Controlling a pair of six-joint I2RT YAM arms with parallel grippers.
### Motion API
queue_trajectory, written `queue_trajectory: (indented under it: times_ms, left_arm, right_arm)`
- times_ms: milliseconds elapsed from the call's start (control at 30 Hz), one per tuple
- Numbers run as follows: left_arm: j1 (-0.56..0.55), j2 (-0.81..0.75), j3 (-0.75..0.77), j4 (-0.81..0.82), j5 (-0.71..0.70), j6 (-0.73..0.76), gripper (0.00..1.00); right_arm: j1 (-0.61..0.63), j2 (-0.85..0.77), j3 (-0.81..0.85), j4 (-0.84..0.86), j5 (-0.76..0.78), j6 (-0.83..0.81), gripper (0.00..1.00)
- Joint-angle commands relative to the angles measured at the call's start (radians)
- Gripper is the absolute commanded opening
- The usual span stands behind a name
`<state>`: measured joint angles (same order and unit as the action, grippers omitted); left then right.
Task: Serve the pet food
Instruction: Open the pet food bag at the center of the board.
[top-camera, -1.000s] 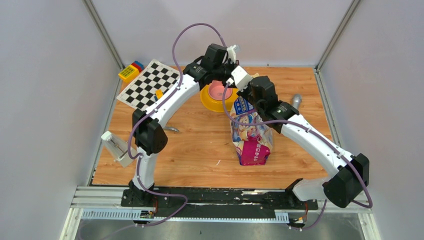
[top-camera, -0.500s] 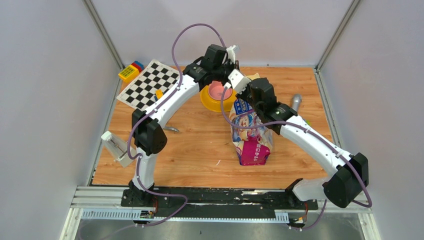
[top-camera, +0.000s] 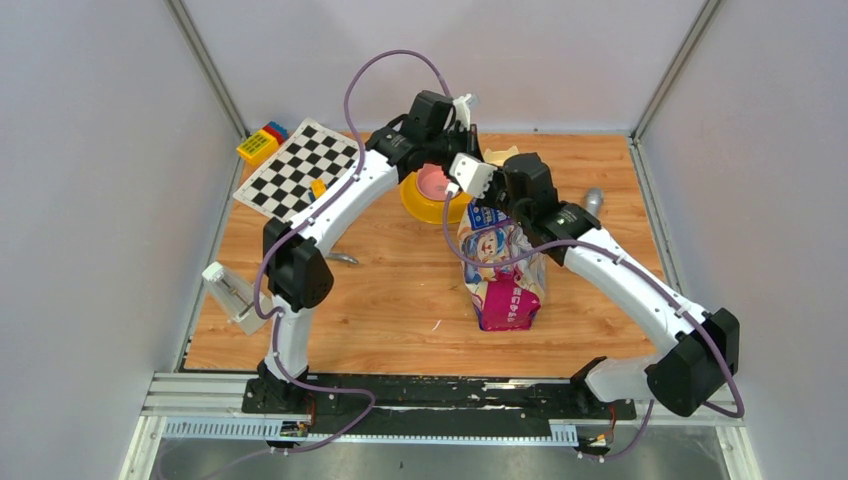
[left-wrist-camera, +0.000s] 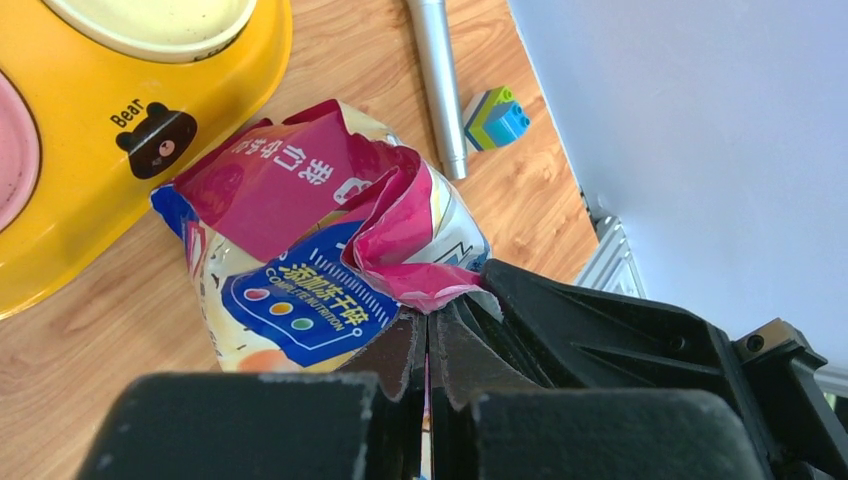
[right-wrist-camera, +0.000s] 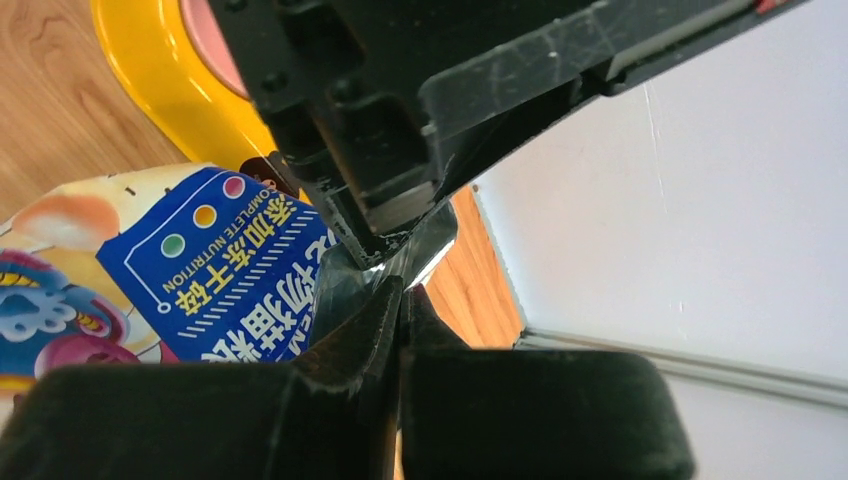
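Pet food bag (top-camera: 505, 285): crumpled top pinched by left claw (left-wrist-camera: 428, 335). Same top edge clamped by right claw (right-wrist-camera: 400, 295), facing it. Yellow feeder (top-camera: 418, 207) seen just beside bag on bench (top-camera: 390, 300).

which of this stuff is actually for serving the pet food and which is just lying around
For the job:
- pet food bag, top pinched by the left gripper and right gripper, both shut
- yellow double-bowl feeder

Lying about:
- grey microphone
- checkerboard
- toy bricks beside it
- green-and-blue brick
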<state>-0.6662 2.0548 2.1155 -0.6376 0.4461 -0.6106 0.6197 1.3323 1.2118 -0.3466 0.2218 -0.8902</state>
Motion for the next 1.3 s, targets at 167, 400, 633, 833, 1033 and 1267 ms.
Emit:
queue_trajectory:
  times_ms: [167,400,633,833,1033,1267]
  left_arm:
    - [-0.027,-0.065,-0.056,-0.073,0.087,0.029,0.00]
    - [-0.027,-0.097,-0.070,-0.056,0.122,0.020,0.00]
    - [-0.027,-0.121,-0.108,-0.043,0.144,0.013,0.00]
    - [-0.027,-0.115,-0.107,-0.031,0.147,0.009,0.00]
    - [-0.017,-0.088,-0.035,-0.030,0.120,0.014,0.00]
    - [-0.001,-0.068,0.022,-0.004,0.134,-0.017,0.00]
  right_arm:
    - [-0.060,-0.008,0.096,-0.123,-0.111,-0.159,0.00]
    - [-0.063,0.007,0.075,-0.101,-0.032,-0.297,0.00]
    - [-0.059,0.022,0.033,0.048,0.082,-0.439,0.00]
    - [-0.031,0.034,0.109,-0.091,0.030,-0.326,0.00]
    - [-0.023,-0.008,0.175,-0.266,-0.187,-0.038,0.00]
    - [-0.024,-0.055,0.086,-0.263,-0.248,0.102,0.00]
